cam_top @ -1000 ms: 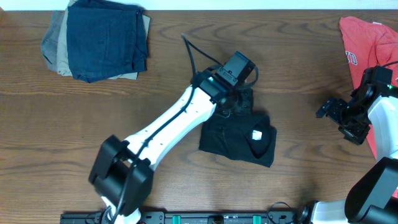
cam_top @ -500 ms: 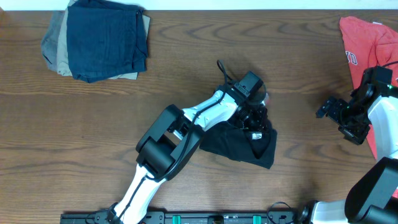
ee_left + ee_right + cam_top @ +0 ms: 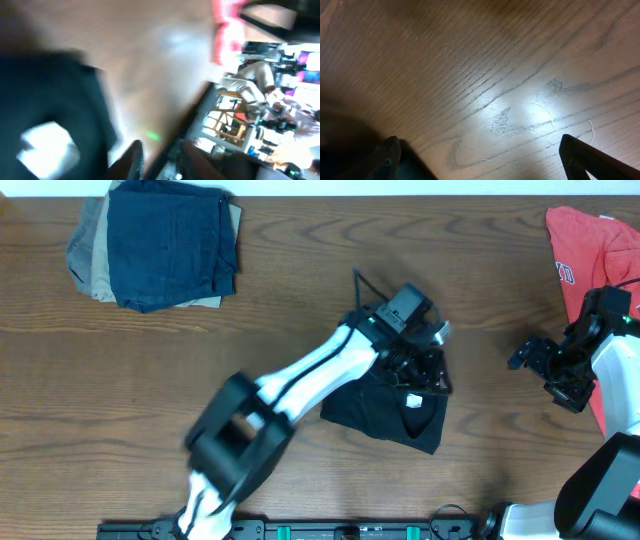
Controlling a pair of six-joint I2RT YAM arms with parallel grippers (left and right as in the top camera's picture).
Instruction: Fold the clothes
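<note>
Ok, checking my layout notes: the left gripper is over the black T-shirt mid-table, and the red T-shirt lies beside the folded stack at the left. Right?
Not quite: the overhead view shows the red T-shirt at the right edge of the table, far from the folded stack at the left. The left gripper is over the black T-shirt mid-table, as you say.

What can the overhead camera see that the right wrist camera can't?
Only overhead: the left gripper at the black shirt, the folded pile and the red shirt. Only right wrist: fine grain and scratches up close, with a bright shine. Both: the table, the black shirt and the open right gripper.
</note>
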